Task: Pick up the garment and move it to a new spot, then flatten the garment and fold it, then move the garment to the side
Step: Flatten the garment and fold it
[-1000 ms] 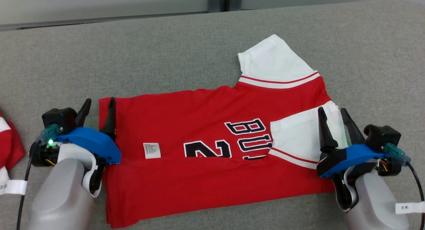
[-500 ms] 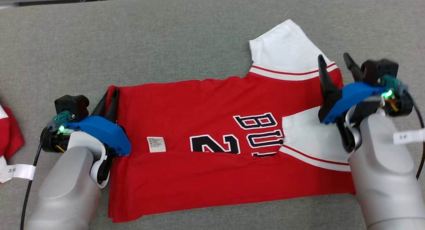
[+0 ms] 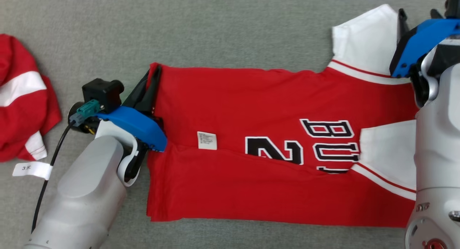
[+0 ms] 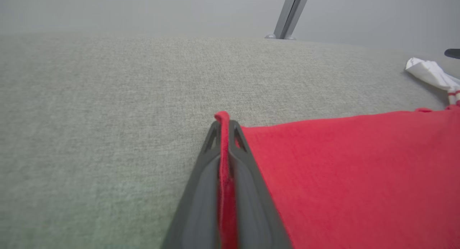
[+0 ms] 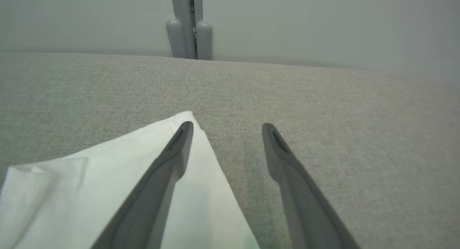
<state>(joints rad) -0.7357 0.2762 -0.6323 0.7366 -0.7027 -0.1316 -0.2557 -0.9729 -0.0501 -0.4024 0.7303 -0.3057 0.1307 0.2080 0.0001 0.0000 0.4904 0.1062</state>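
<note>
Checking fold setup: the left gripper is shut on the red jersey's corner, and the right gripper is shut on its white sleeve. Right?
No: the right gripper is open, one finger over the white sleeve, per the right wrist view. The left gripper is shut on the red jersey.

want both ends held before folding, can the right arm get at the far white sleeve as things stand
Probably yes: the right tool stands open, one finger over the tip of the far white sleeve, the other over the bare grey surface, nothing between them.
</note>
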